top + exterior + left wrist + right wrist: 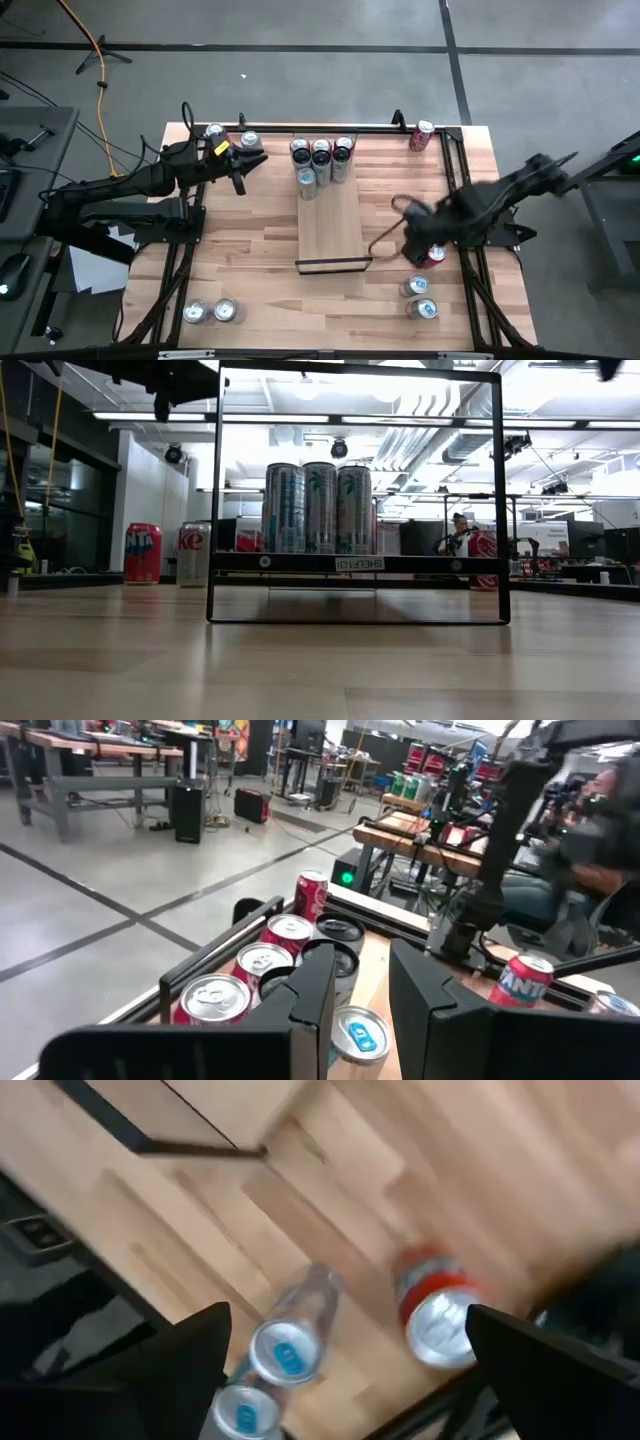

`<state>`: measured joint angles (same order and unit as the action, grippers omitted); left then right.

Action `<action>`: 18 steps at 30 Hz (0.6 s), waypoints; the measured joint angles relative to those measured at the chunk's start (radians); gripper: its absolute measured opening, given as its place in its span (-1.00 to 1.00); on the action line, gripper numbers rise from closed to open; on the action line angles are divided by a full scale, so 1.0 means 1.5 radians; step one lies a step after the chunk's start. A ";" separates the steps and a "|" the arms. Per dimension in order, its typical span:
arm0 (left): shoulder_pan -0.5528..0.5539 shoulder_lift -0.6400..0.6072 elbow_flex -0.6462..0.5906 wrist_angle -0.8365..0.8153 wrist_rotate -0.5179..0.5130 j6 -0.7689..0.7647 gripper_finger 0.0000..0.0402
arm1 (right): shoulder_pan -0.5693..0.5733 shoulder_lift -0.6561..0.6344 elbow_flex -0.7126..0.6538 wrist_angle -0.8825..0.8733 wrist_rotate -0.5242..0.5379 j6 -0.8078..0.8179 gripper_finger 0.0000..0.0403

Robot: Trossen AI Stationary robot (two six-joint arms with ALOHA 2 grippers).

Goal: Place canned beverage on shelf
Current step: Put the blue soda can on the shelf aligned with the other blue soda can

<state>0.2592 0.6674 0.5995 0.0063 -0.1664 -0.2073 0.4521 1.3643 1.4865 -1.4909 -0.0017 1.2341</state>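
Right gripper [418,252] hung over the tabletop [250,250] near its right edge, fingers spread wide with nothing between them. A red-banded can [435,257] stood upright on the wood just beside and below it; in the right wrist view this can [437,1315] sat between the parted fingers but well under them. Two silver cans [418,298] stood closer to the front right corner.

The shelf [330,225] lay mid-table, its far end carrying a cluster of tall silver cans [320,160].

Left gripper [240,165] was near the back left corner, fingers nearly together, a narrow gap visible, gripping nothing. Two cans [232,135] stood at the back edge beside it. One red can [422,135] stood at the back right; two more cans [210,312] stood at the front left.
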 joint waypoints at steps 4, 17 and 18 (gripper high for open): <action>0.000 0.000 0.000 0.000 -0.003 0.000 -0.74 | 0.065 0.072 -0.002 0.001 -0.011 0.154 0.93; 0.000 0.000 0.000 0.001 0.017 -0.001 -0.72 | 0.130 0.217 -0.003 0.043 -0.084 0.361 0.93; 0.000 0.000 0.000 0.002 0.017 -0.001 -0.72 | 0.130 0.222 -0.003 0.043 -0.085 0.361 0.93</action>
<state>0.2592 0.6674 0.5995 0.0100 -0.1410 -0.2084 0.6475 1.6968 1.4818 -1.4257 -0.1295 1.7756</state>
